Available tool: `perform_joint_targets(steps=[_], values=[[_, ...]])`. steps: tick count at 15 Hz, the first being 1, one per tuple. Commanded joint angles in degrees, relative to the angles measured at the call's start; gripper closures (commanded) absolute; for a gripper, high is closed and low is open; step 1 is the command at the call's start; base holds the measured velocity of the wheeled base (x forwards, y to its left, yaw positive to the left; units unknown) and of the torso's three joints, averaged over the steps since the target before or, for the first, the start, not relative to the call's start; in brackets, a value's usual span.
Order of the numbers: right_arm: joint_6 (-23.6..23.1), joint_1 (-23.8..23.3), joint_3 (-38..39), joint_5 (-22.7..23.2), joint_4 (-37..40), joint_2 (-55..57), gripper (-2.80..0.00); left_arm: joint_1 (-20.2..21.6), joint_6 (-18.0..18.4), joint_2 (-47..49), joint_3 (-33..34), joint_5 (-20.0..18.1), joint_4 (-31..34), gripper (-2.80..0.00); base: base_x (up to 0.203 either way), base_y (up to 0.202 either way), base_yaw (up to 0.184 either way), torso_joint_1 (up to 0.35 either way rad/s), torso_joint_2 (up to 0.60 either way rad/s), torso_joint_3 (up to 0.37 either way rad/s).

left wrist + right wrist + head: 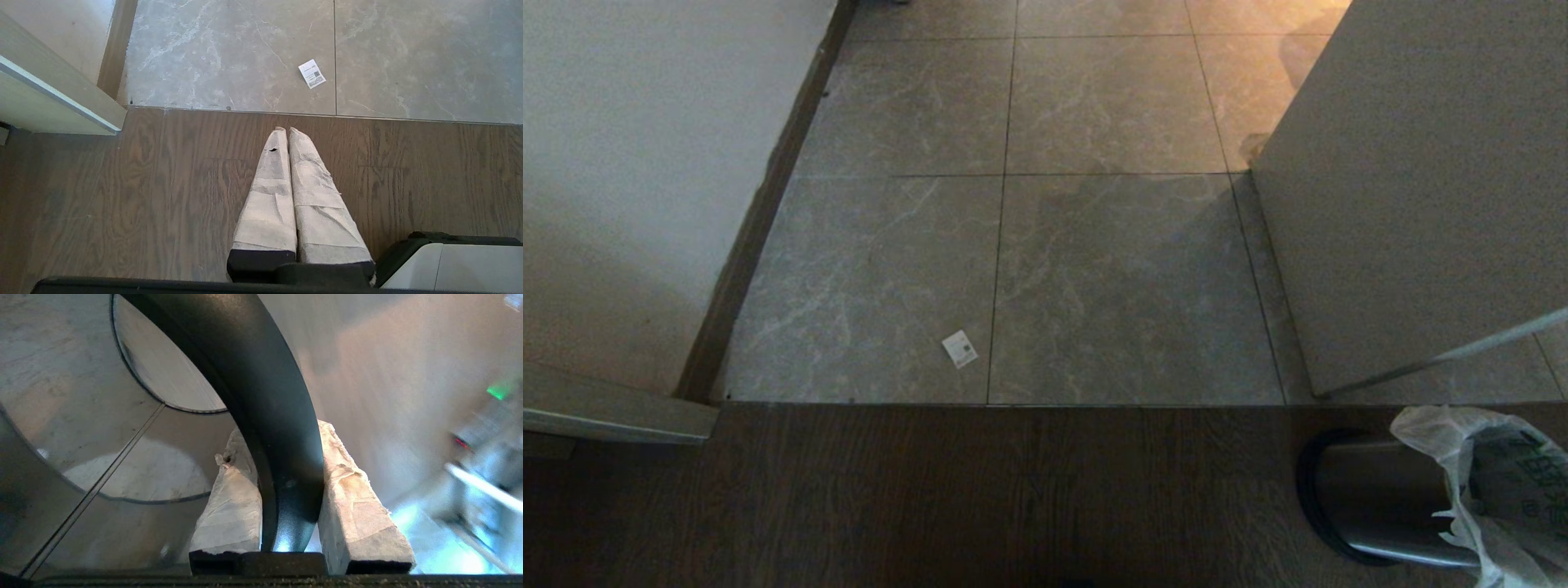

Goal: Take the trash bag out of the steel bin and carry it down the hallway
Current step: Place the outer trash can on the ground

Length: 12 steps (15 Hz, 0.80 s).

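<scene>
We find the steel bin (1376, 498) standing upright on the dark wood-plank floor (931, 506), near where that floor meets the hallway (1013, 245) tiles. The trash bag (1486, 490) hangs crumpled from the bin's mouth, part in and part out; green characters show on it, but we cannot read them. What the bag contains cannot be seen.

In the right wrist view, the right gripper (286, 457) has its padded fingers (359, 506) narrowly apart, one on each side of the bin's black rim (265, 396), one inside the wall and one outside. The steel interior seen there looks bare.

The left gripper (286, 134) hangs over the wood planks with its wrapped fingers (269, 196) pressed together, holding nothing.

A small white label (960, 349) with a printed code lies on the hallway tiles just beyond the wood edge; its text is too small to read.
</scene>
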<state>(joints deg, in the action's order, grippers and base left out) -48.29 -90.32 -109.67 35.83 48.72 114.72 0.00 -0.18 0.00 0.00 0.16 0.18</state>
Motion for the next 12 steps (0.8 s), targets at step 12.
perform_joint_targets(steps=[12], values=[[3.05,4.62,-1.16,7.59,-19.90,26.94,0.00,0.00,0.00,0.00,0.00,0.02,-0.01,0.00,0.000,0.000,0.000,0.000,0.00,0.000]])
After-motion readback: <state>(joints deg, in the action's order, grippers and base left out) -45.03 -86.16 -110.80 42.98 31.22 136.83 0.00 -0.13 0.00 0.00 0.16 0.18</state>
